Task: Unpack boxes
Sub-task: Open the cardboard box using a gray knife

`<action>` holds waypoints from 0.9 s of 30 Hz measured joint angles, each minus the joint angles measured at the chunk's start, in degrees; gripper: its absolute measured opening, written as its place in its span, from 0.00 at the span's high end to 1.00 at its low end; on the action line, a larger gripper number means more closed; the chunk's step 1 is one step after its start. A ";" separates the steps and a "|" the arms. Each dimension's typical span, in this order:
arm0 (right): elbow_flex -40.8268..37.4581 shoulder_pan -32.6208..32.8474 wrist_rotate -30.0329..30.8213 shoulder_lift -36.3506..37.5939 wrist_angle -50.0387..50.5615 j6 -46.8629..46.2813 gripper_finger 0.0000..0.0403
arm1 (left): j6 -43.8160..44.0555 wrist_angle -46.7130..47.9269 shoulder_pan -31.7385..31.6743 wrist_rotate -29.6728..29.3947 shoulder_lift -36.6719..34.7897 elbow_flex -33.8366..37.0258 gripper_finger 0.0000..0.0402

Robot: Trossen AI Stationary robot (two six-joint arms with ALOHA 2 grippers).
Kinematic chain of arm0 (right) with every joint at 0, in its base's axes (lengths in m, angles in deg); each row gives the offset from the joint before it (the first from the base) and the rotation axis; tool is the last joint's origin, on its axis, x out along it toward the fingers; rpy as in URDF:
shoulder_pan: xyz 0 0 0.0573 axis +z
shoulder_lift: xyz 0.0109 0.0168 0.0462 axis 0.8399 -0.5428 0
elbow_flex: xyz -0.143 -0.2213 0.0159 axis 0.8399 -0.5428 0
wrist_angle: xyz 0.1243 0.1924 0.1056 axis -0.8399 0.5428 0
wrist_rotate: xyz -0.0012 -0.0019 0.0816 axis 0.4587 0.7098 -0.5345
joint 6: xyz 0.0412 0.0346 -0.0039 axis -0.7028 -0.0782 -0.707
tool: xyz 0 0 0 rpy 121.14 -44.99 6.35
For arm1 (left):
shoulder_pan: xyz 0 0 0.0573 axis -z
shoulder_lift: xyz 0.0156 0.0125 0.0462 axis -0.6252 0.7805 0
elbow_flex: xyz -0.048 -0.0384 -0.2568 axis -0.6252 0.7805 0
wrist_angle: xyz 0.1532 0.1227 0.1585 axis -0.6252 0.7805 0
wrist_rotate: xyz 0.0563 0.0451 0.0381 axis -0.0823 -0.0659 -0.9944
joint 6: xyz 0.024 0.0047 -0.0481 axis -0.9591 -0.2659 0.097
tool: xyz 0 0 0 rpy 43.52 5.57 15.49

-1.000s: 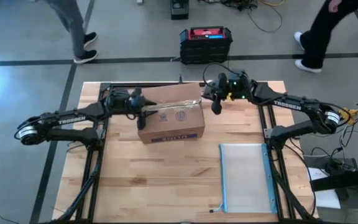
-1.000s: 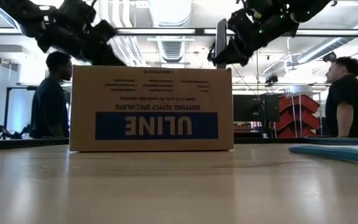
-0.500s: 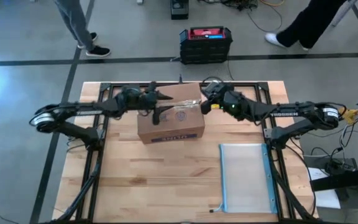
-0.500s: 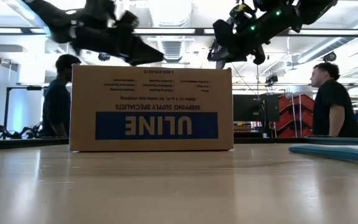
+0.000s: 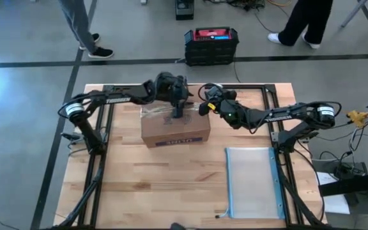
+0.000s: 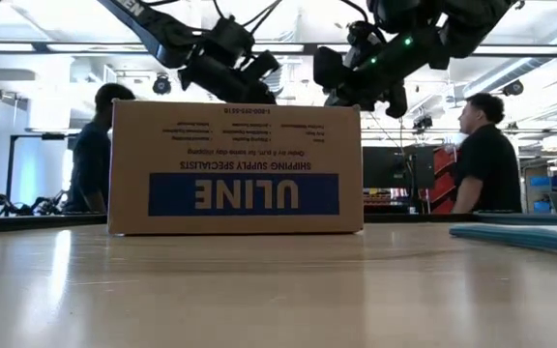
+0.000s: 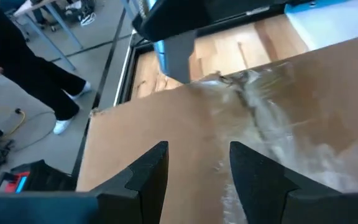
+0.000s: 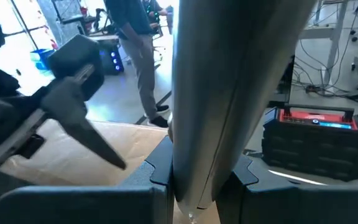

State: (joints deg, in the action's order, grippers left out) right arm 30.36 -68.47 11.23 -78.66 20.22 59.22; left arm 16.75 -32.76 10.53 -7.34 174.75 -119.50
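**Two claws over the cardboard box**

The left arm is reaching in from the left side of the tabletop (image 5: 120, 191). Its left claw (image 5: 177, 110) is hanging over the top of the cardboard box (image 5: 176, 130), and its fingers (image 7: 148, 174) are standing apart with nothing between them. The box is sitting on the far middle part of the tabletop, with clear tape (image 7: 266, 118) wrinkling on its top face. The right claw (image 5: 204, 108) is hovering by the right far edge of the box and is pinching a grey flat blade (image 8: 229, 93). A clear pouch (image 5: 251, 182) is lying flat, well apart to the right. Beyond the tabletop, a black crate (image 5: 211, 43) is standing on the floor.
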 joint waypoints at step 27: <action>0.05 1.25 1.65 -5.12 -9.39 1.54 0.88 | 2.53 2.03 -3.28 -1.79 0.44 0.97 0.61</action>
State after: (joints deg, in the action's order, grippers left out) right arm 30.41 -67.22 12.87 -83.78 10.83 60.76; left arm 19.28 -30.73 7.25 -9.13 175.19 -118.53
